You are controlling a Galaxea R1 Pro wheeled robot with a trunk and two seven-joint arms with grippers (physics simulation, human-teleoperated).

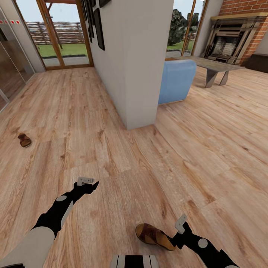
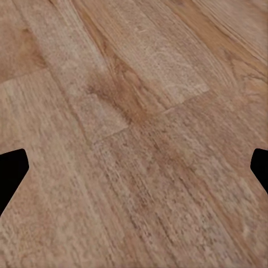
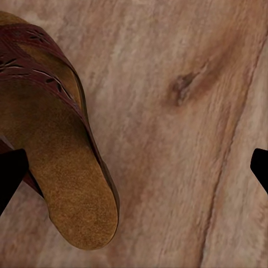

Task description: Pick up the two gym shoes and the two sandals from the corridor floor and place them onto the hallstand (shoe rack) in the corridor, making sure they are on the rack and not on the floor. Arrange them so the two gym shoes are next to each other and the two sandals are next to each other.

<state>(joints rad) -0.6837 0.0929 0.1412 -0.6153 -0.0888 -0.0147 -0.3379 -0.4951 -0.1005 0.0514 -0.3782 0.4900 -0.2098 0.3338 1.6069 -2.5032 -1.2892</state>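
Head view puts one brown sandal (image 1: 153,235) flat on the corridor floor (image 1: 123,163), just beside the right gripper (image 1: 179,227). Its tan footbed fills one side of the right wrist view, sandal (image 3: 53,139) lying near one dark fingertip (image 3: 10,176) but not between the two, so that gripper is released and grasping nothing. A second sandal (image 1: 24,140) lies well apart, far to the left. Over bare planks, the left gripper (image 1: 86,182) is spread too. Beyond stand a white wall (image 1: 132,63) and a blue armchair (image 1: 176,80).
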